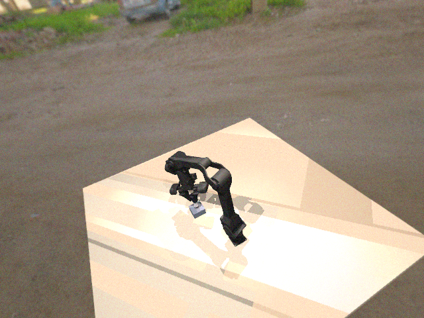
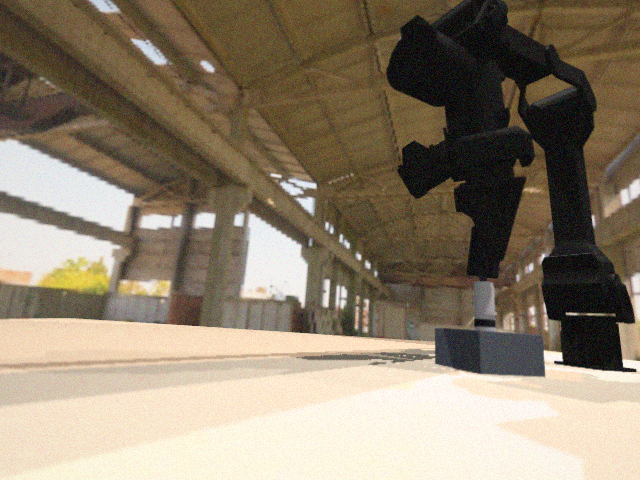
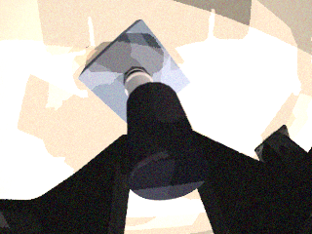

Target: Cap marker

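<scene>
Clenching cap (image 3: pixel 158 114) in end effector (image 1: pixel 194 198) (image 2: pixel 483 274) (image 3: pixel 158 140); just above marker (image 1: pixel 195 205) (image 2: pixel 484 300) (image 3: pixel 137 83), lower right of exterior frame; align axes before pressing straight down.

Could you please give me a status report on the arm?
Gripper shut on dark cap. Marker upright in holder, directly below; full seating not evident. No obstruction seen between them.
</scene>
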Controlling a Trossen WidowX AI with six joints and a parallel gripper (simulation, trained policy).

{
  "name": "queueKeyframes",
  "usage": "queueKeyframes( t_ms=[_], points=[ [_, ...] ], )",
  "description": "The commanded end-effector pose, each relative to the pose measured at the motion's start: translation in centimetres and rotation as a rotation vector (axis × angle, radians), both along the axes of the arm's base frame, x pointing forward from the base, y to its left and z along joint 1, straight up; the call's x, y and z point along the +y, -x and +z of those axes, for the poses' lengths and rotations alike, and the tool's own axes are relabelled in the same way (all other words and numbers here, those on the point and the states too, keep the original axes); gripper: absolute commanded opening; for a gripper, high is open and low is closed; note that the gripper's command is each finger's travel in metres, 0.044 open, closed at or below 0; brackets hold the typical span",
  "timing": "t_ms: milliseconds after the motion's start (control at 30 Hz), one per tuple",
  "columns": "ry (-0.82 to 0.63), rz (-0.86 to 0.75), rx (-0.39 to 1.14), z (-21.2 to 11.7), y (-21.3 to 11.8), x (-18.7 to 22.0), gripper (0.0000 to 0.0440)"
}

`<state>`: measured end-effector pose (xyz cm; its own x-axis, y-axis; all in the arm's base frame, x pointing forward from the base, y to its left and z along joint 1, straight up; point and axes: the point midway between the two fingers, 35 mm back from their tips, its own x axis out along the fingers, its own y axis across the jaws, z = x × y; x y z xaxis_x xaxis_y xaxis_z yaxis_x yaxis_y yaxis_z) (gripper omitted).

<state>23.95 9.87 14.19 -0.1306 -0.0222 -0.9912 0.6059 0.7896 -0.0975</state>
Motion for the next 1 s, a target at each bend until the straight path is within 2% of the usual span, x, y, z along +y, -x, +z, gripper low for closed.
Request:
queueKeyframes(
  t_ms=[0, 633, 733, 967],
  points=[
    [0.009, 0.004, 0.013, -1.0, 0.2, -0.1, 0.0000],
    [0.001, 0.078, 0.040, -5.5, 0.6, -0.4, 0.0007],
    [0.006, 0.081, 0.043, -5.7, 0.6, -0.5, 0.0086],
    [0.006, 0.088, 0.058, -6.0, 1.0, -0.6, 0.0122]
  ],
)
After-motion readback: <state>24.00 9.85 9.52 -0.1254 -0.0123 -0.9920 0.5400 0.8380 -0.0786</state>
